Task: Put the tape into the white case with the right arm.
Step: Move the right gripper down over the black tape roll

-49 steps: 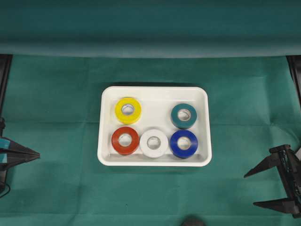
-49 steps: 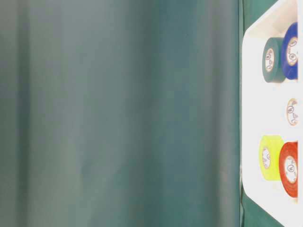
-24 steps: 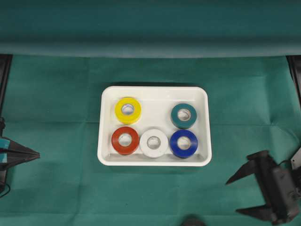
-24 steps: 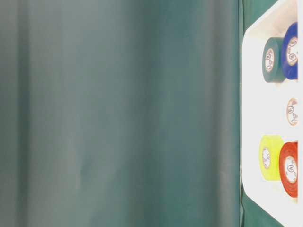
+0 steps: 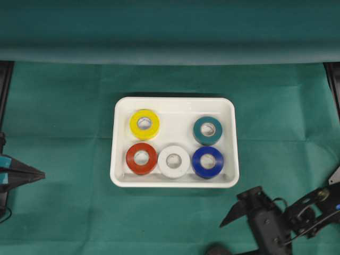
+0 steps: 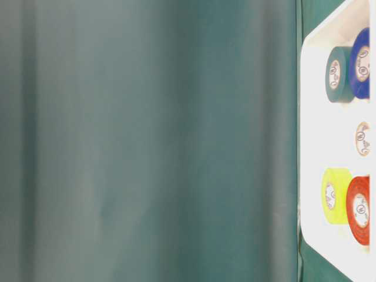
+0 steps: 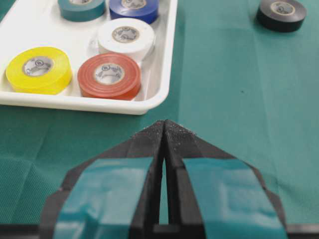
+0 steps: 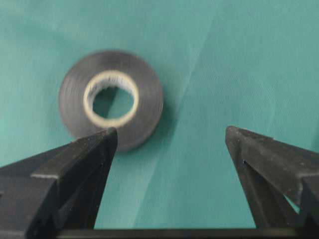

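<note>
Green cloth covers the desk. Black tape (image 8: 110, 98) lies flat outside the case (image 5: 119, 175). Right claw (image 8: 169, 144) gapes just beside it. Light, rigid, slick: pinch across its rim.

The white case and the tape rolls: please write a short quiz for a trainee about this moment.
1. How many tape rolls lie inside the white case?
2. True or false: the black tape roll is already clamped in the right gripper.
3. Which roll lies between the red roll and the blue roll? A) yellow B) white C) teal

Key:
1. Five: yellow, teal, red, white and blue.
2. False. The right gripper is open, and the black roll lies on the green cloth, off towards one fingertip rather than centred between them.
3. B.
</note>
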Available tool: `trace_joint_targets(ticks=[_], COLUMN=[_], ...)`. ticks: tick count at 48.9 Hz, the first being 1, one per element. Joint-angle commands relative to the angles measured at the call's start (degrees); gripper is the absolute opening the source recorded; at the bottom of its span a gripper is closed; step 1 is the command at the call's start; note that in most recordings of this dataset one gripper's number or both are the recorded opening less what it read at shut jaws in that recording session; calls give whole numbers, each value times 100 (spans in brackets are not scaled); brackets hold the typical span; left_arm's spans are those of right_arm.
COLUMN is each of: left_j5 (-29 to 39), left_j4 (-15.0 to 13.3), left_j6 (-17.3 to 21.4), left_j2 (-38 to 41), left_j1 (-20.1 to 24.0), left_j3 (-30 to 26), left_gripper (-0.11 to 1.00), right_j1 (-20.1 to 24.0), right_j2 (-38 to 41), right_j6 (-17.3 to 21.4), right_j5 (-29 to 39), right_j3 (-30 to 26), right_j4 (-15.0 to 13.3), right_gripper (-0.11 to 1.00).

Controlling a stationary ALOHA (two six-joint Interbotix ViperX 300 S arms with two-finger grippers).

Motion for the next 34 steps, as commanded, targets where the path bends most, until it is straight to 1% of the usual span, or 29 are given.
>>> trace_joint_targets(ticks=[1, 12, 24, 34], left_j5=[-70, -70, -70, -70], left_j4=[-9, -9, -9, -9], left_j6=[9, 9, 9, 9], left_j2=[88, 88, 88, 79], left_j1=[26, 26, 26, 26], left_j3=[-62, -62, -62, -62], left_gripper=[0, 0, 0, 0], right_j1=[18, 26, 35, 53], right_j2=[202, 747, 817, 1090], right_j6=[0, 9, 18, 18], right_j5=[-44, -44, -53, -44], right_j3=[-316, -712, -747, -800], right_j4=[-9, -9, -9, 0], right_gripper=[63, 63, 63, 63])
